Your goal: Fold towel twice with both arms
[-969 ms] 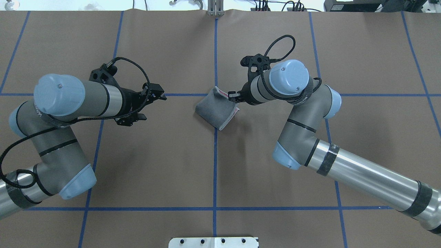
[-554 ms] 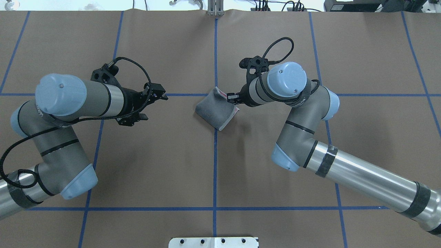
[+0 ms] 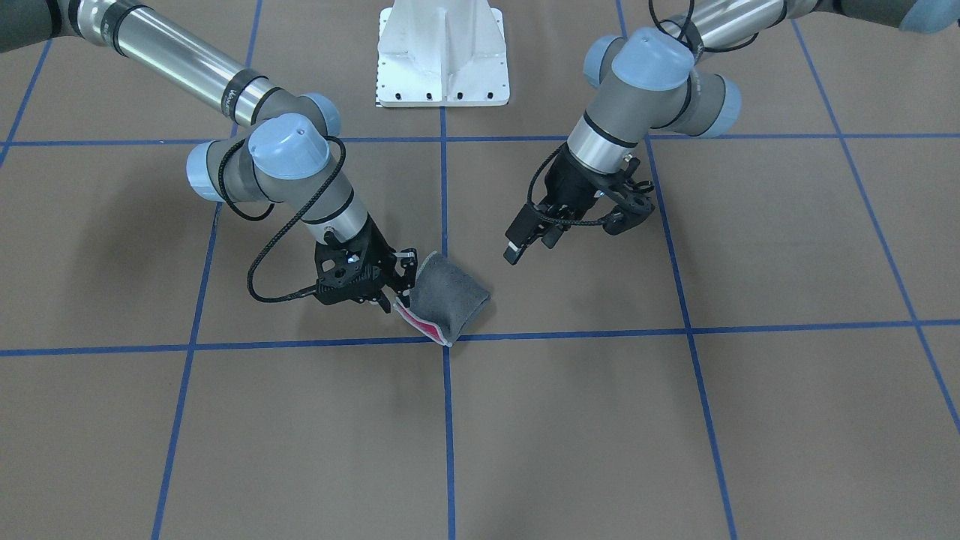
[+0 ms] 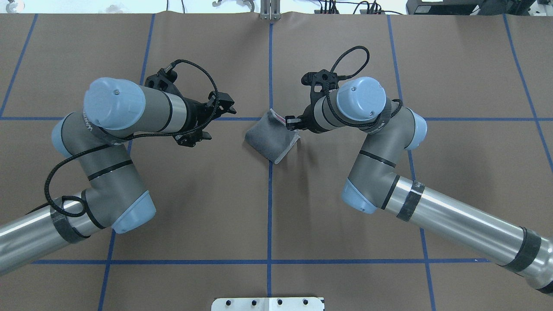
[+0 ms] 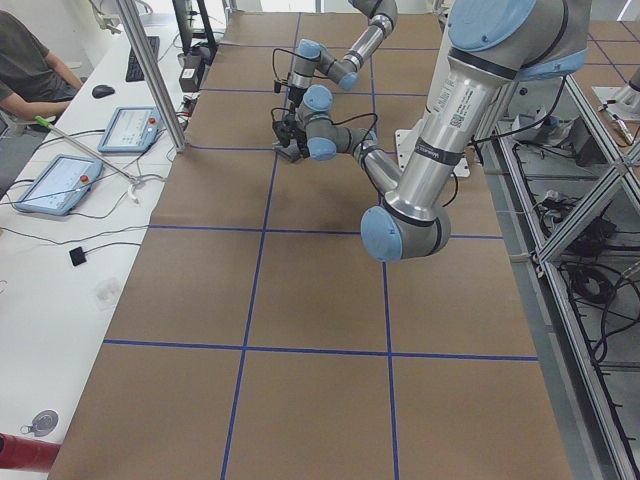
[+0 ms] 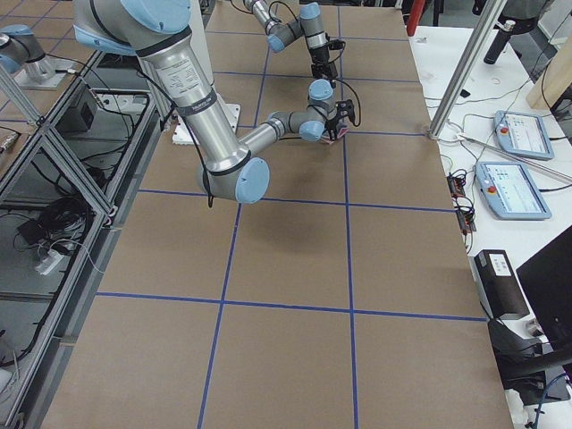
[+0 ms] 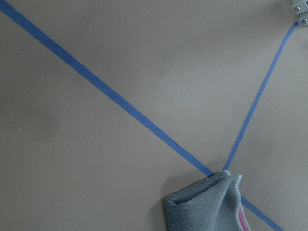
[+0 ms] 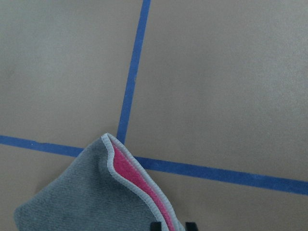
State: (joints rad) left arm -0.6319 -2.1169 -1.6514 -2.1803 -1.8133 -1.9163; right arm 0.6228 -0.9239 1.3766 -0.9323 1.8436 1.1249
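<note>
One folded towel [image 4: 272, 137], dark grey outside with a pink inner face showing along its light stitched border, lies on the brown counter [image 4: 345, 52] at the crossing of two blue tape lines [image 4: 270, 216]. At its open edge the right gripper [image 3: 397, 289] is opening its jaws at the towel's layered hem. Well apart across bare paper, the left gripper [image 3: 529, 240] hangs with jaws parted, holding nothing.
</note>
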